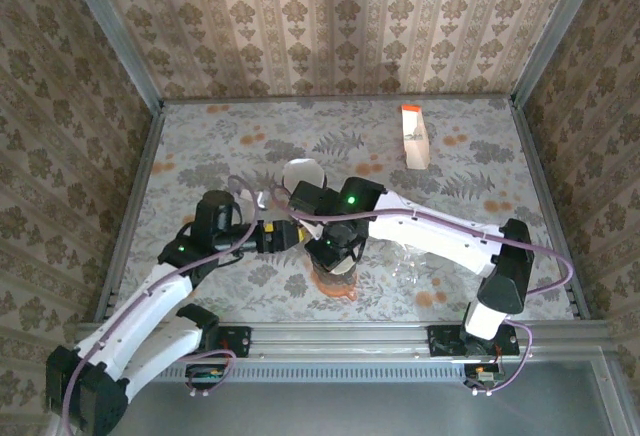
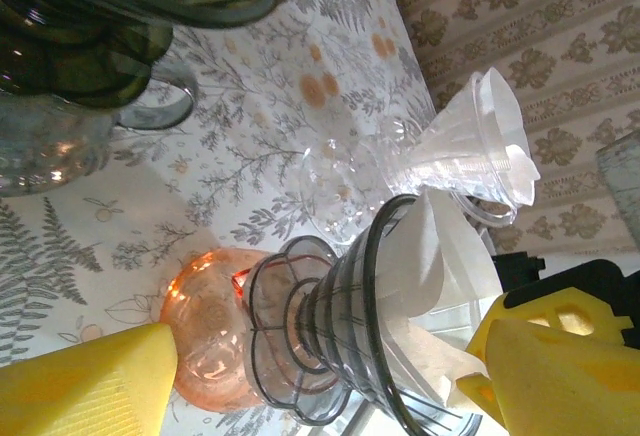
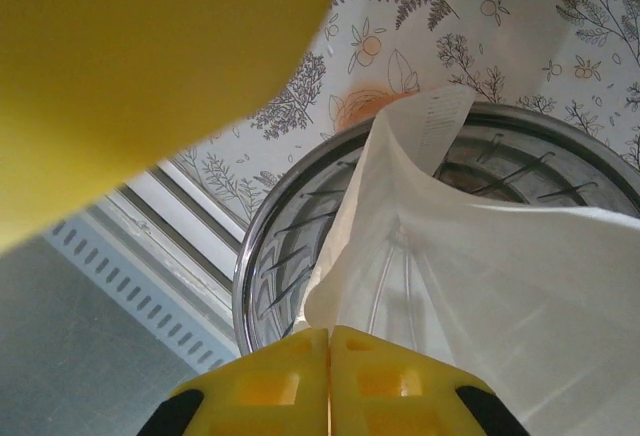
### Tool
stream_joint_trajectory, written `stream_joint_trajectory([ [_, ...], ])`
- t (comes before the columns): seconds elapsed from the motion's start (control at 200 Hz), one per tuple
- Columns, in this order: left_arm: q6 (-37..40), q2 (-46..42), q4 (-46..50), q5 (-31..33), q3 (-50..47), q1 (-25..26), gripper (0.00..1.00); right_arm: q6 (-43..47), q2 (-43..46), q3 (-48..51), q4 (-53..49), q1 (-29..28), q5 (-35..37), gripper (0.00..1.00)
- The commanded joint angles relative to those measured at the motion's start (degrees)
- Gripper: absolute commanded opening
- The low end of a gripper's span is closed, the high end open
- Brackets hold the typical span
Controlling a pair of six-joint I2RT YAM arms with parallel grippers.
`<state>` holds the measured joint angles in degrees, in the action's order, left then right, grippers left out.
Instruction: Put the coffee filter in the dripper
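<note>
You have the dripper point(image 2: 330, 351) standing on an orange glass carafe near the 6 o'clock edge of the surface point(image 1: 220, 146), close to the front rail point(image 1: 350, 334). The filter point(image 3: 480, 286) sits in its mouth, with one side rising above the rim. Your right gripper point(image 3: 330, 338) is directly over the dripper, pinched tight on the filter's edge. Your left gripper point(image 1: 292, 236) sits at the dripper's 9 o'clock with its jaws wide apart. You cannot tell from these views whether they touch it.

Mind the crowding. A clear cone point(image 2: 470, 146) with white paper in it and a clear glass point(image 2: 340, 181) stand near the dripper's 3 o'clock. A dark glass point(image 2: 80, 46) with something white on top stands at 11 o'clock, close to your left gripper. A carton point(image 1: 415, 136) is well apart at 1 o'clock, by the far edge.

You have bare surface toward 10 o'clock and past the cone toward 2 o'clock. Papered walls close off the left, far and right edges.
</note>
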<state>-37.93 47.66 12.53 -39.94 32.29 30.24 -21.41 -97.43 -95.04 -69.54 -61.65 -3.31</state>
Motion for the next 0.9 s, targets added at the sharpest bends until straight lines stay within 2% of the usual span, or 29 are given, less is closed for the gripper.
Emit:
stream_joint_trajectory([
  [0.0,-0.21,1.55,-3.06,-1.37,0.05,1.37,0.82,-0.98,2.21,1.06,0.71,0.4,-0.4,0.13],
  [0.43,-0.39,3.98,-4.55,-0.76,0.4,4.64,0.74,-1.71,4.88,3.52,3.25,0.39,-0.38,0.21],
  [0.685,-0.48,4.09,-4.21,-0.22,0.57,5.22,0.72,-2.33,5.66,5.4,4.75,0.39,-1.17,0.21],
  [0.9,-0.25,4.46,-3.83,-0.07,0.84,5.62,0.66,-2.76,6.9,6.27,5.64,0.54,-0.96,0.23],
])
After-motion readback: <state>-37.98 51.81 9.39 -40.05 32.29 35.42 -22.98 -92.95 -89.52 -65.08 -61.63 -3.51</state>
